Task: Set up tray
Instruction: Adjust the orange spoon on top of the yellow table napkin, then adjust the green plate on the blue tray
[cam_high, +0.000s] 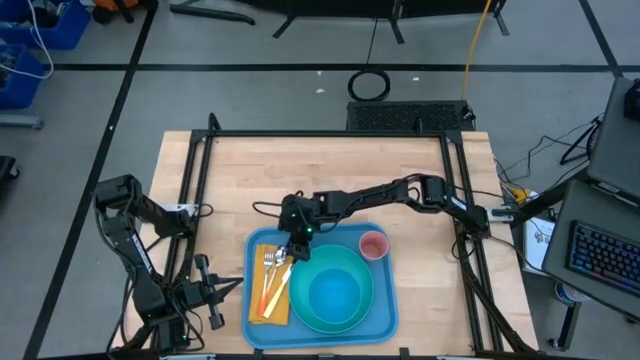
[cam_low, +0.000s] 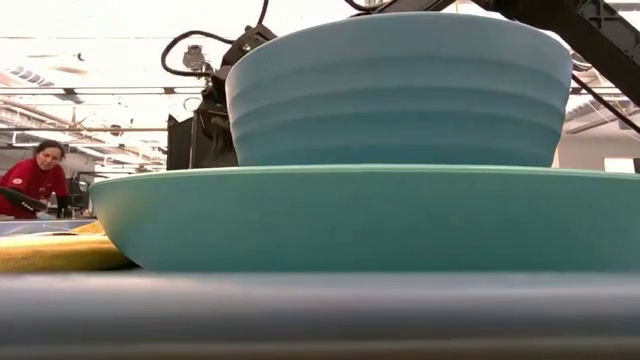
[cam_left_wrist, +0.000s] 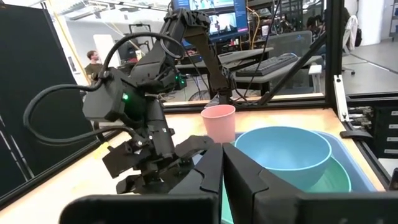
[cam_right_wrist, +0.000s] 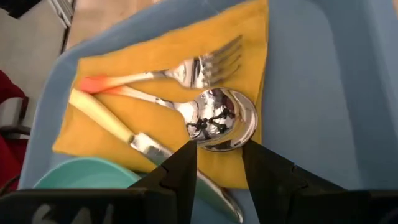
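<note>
The blue tray (cam_high: 385, 300) lies at the table's near middle. On it are a yellow napkin (cam_right_wrist: 155, 43) at the left, a turquoise plate (cam_high: 312, 312) with a blue bowl (cam_high: 335, 290) on it, and a pink cup (cam_high: 372, 245). A fork (cam_right_wrist: 205, 62), a knife (cam_right_wrist: 106, 118) and a spoon (cam_right_wrist: 224, 118) lie on the napkin. My right gripper (cam_right_wrist: 219, 149) is over the napkin's far end, its fingertips at the spoon's bowl. My left gripper (cam_left_wrist: 222, 168) hovers shut and level left of the tray, touching nothing. My right gripper has its two fingertips part open at the knife-side edge of the spoon's bowl (cam_right_wrist: 214, 140), spaced along its length. The fingers slant down from the table's far side. The spoon rests on the napkin, its handle toward the near edge.
Bare wooden tabletop (cam_high: 320, 170) stretches behind the tray, framed by black rails (cam_high: 200, 180). A person in red (cam_low: 35, 175) sits in the room beyond. Monitors and a keyboard (cam_high: 600, 250) stand off the table's right side.
</note>
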